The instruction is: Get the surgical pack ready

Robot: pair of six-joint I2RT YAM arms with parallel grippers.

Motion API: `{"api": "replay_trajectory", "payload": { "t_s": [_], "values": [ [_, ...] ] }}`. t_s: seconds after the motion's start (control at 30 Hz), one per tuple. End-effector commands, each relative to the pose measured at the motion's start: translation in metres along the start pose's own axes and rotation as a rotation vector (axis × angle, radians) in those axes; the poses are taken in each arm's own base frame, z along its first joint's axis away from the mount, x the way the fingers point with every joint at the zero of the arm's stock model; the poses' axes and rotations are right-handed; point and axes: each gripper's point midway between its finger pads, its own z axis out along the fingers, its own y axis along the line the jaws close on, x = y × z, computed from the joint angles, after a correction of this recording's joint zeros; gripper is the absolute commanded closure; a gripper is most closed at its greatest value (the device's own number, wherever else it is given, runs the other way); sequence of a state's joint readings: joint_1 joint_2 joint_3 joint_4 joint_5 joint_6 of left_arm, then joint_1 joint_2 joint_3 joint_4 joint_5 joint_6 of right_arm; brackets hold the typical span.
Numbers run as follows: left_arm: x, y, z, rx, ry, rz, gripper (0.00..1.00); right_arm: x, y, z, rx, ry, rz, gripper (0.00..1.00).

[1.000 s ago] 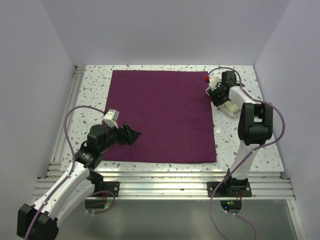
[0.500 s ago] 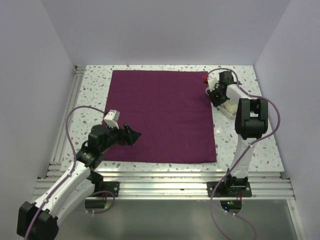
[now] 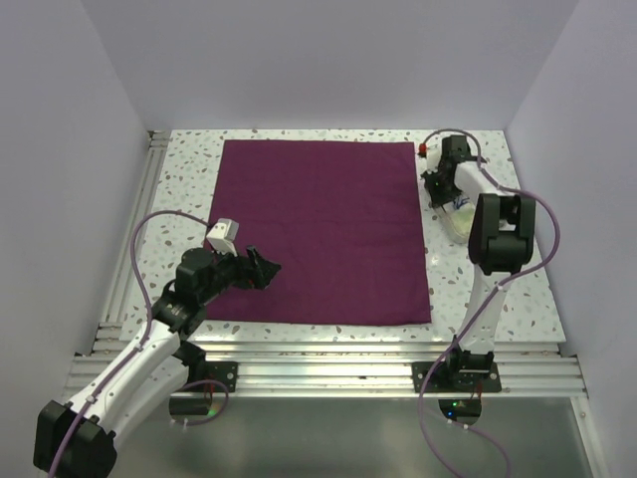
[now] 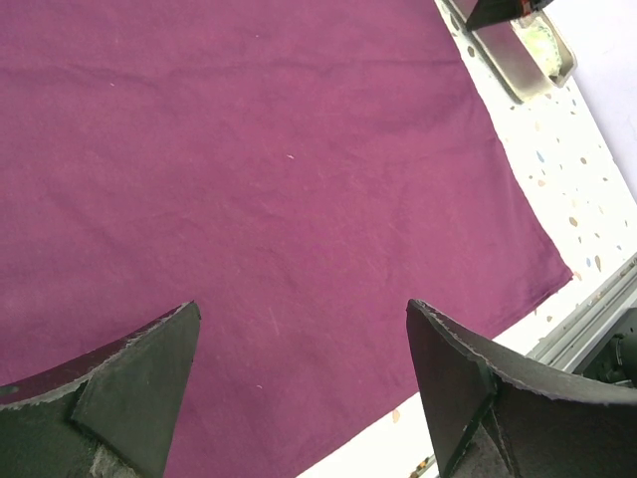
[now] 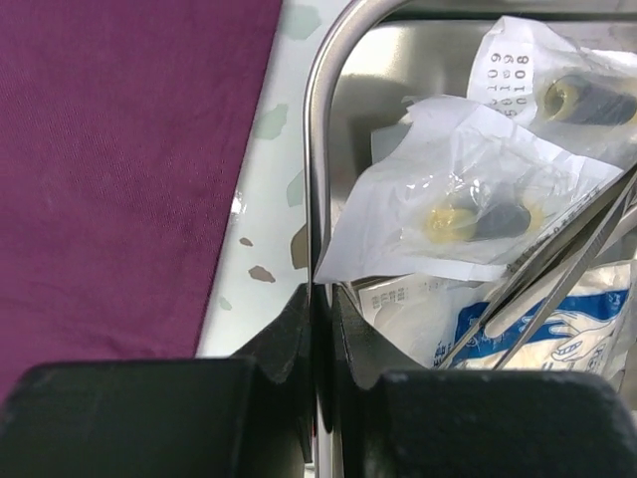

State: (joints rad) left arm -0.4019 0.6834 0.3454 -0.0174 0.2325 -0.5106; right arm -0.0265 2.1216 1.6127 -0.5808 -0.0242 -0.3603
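- The surgical pack (image 3: 323, 229) lies as one open square sheet in the middle of the speckled table (image 3: 179, 189). Its far edge sits near the back wall and its near edge just short of the aluminium rails (image 3: 328, 349).
- A bare strip of table runs along the sheet's left side, and a wider strip on the right holds a metal tray (image 5: 317, 149).
- The tray sits just beside the sheet's right edge, with a thin gap of table between them.
- The left gripper (image 3: 261, 267) hangs over the sheet's near-left part, fingers spread wide with nothing between them.
- The right gripper (image 5: 320, 319) is pinched on the tray's rim, one finger on each side.
- The cloth is deep plum and woven. It lies flat with faint crease lines and straight edges.
- Sealed packets (image 5: 468, 199) and slim steel instruments (image 5: 557, 269) fill the tray.
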Motion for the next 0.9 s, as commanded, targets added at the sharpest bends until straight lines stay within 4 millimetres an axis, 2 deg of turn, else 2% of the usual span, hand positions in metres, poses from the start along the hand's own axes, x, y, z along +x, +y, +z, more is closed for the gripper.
{"api": "replay_trajectory", "payload": {
  "t_s": [0.0,0.17,0.2,0.23,0.3,0.33,0.37,0.4,0.43,0.47,0.5,0.57,0.63,0.87],
  "values": [
    [-0.020,-0.007,-0.001,0.017,-0.062,0.052,0.12,-0.031,-0.010,-0.025,0.052,-0.033,0.210,1.00],
    [-0.019,-0.005,-0.002,0.006,-0.064,0.048,0.12,-0.024,-0.020,-0.042,0.176,0.068,0.457,1.00],
    [-0.020,-0.004,-0.002,0.001,-0.067,0.049,0.12,-0.019,-0.017,-0.054,0.195,0.122,0.523,1.00],
    [-0.022,-0.003,-0.002,-0.010,-0.074,0.049,0.12,-0.010,-0.014,-0.048,0.207,0.180,0.539,1.00],
    [-0.021,-0.001,-0.001,-0.015,-0.070,0.047,0.12,0.006,-0.004,-0.054,0.213,0.269,0.569,1.00],
    [-0.021,0.000,-0.001,-0.020,-0.070,0.046,0.12,0.002,0.017,-0.057,0.199,0.271,0.533,1.00],
    [-0.021,0.001,-0.001,-0.027,-0.070,0.047,0.12,0.003,0.023,-0.060,0.206,0.270,0.521,1.00],
    [-0.020,0.003,0.000,-0.036,-0.070,0.046,0.12,0.012,0.031,-0.056,0.218,0.288,0.516,1.00],
    [-0.021,0.005,0.000,-0.046,-0.073,0.047,0.12,0.004,0.042,-0.069,0.226,0.247,0.500,1.00],
    [-0.020,0.007,0.000,-0.054,-0.074,0.047,0.12,0.004,0.047,-0.072,0.237,0.233,0.503,1.00],
    [-0.019,0.009,0.001,-0.062,-0.071,0.046,0.12,0.010,0.058,-0.067,0.226,0.229,0.531,1.00],
    [-0.019,0.011,0.001,-0.075,-0.074,0.045,0.12,0.002,0.077,-0.080,0.184,0.168,0.560,1.00],
    [-0.018,0.014,0.002,-0.087,-0.073,0.046,0.13,0.003,0.102,-0.080,0.165,0.136,0.581,1.00],
    [-0.017,0.017,0.003,-0.099,-0.070,0.050,0.13,-0.003,0.160,-0.095,0.208,0.032,0.624,1.00]
  ]
}}
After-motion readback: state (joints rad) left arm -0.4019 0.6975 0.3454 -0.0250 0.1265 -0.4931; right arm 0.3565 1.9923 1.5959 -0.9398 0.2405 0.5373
